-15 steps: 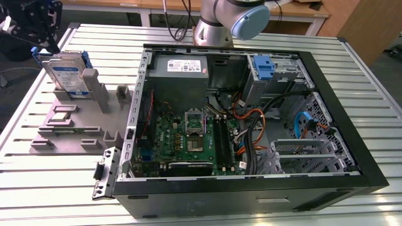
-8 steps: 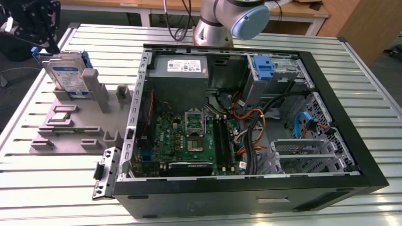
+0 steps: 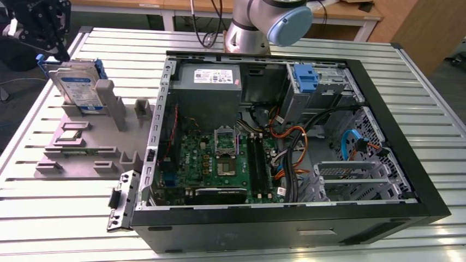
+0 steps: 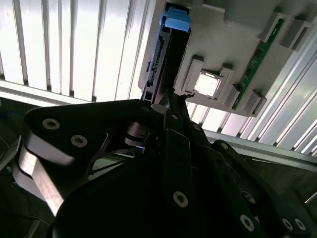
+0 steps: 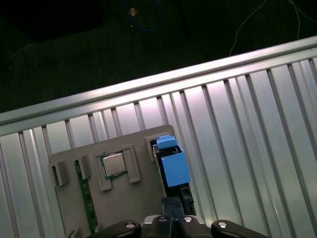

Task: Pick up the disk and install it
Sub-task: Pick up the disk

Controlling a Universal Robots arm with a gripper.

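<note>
Disk [image 3: 76, 87], a flat silver rectangle in a blue plastic frame, stands on edge in the grey moulded fixture [image 3: 95, 136] at upper left of the exterior view, on the ribbed metal table [image 3: 43, 218]; black gripper [image 3: 57, 50] just above its top edge; the disk is not held.

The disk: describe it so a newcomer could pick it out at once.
On the exterior view's left, beside the open computer case, sits a grey holder block. At the block's far end the disk stands on edge in a slot. Silver, blue-framed, with a blue-and-white label, it stands upright while the chip beside it lies flat.
</note>
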